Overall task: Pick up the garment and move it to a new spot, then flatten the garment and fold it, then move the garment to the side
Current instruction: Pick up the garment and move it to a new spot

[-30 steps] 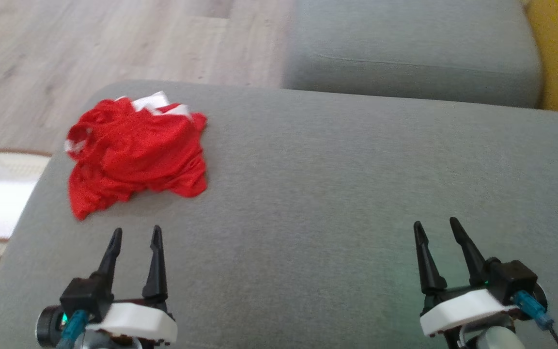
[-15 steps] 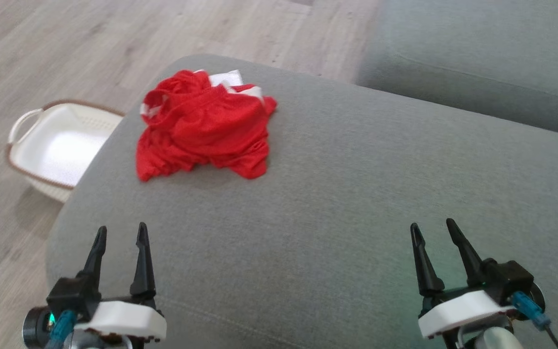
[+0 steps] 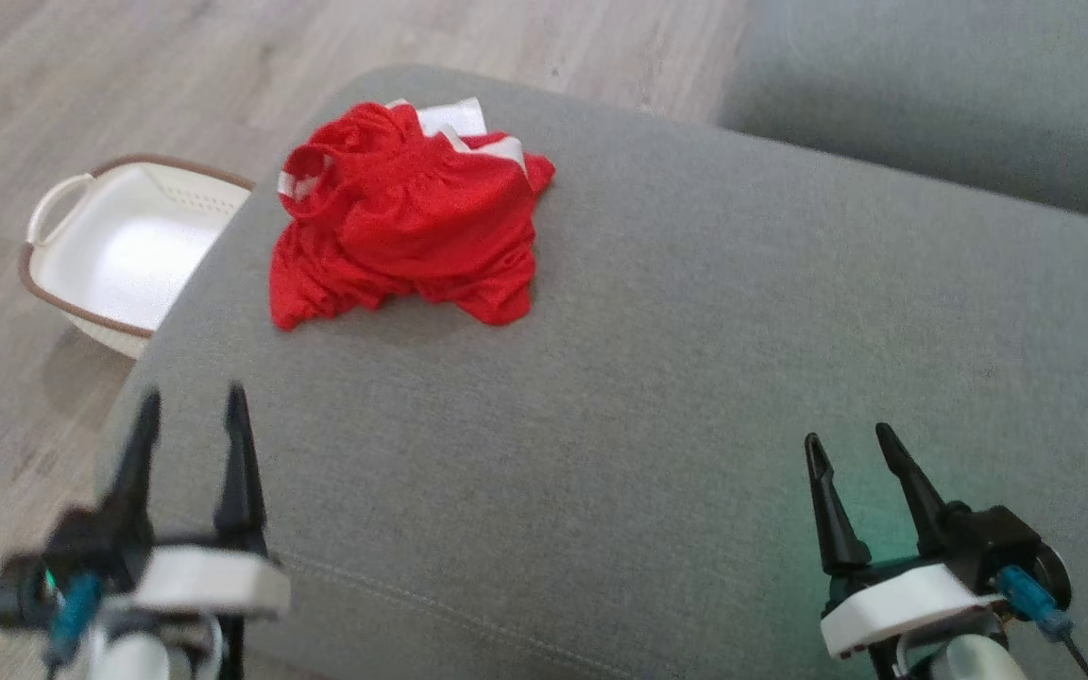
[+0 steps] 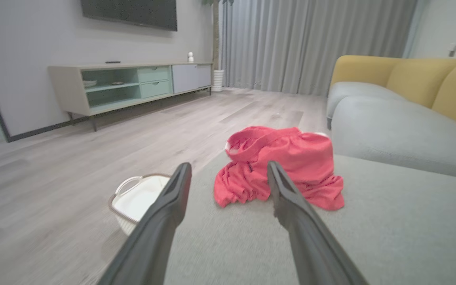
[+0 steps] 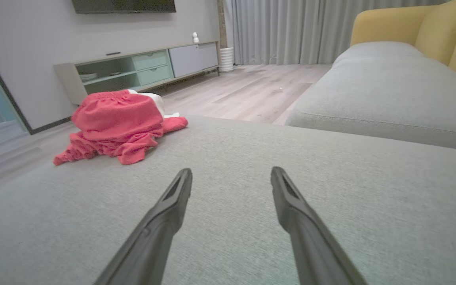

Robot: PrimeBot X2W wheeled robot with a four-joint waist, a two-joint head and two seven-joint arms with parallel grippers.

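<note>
A crumpled red garment point(image 3: 402, 222) with white trim lies in a heap near the far left corner of the grey cushion point(image 3: 695, 359). My left gripper point(image 3: 190, 401) is open and empty at the cushion's near left edge, well short of the cloth. In the left wrist view the garment point(image 4: 283, 166) sits ahead of the open left gripper point(image 4: 228, 168). My right gripper point(image 3: 846, 444) stands open and empty over the cushion's near right part. From the right wrist, the garment point(image 5: 117, 122) lies far off to the left of the right gripper point(image 5: 232, 172).
A white basket with a brown rim point(image 3: 128, 250) stands on the wooden floor point(image 3: 53, 76) just left of the cushion. Another grey seat point(image 3: 960, 85) lies beyond, with a yellow backrest point(image 5: 418, 27). A low TV cabinet point(image 4: 133, 83) stands by the far wall.
The head camera has swung left, so more of the basket and floor came into view. My left gripper has moved outward to the cushion's left edge and forward. The garment lies as before.
</note>
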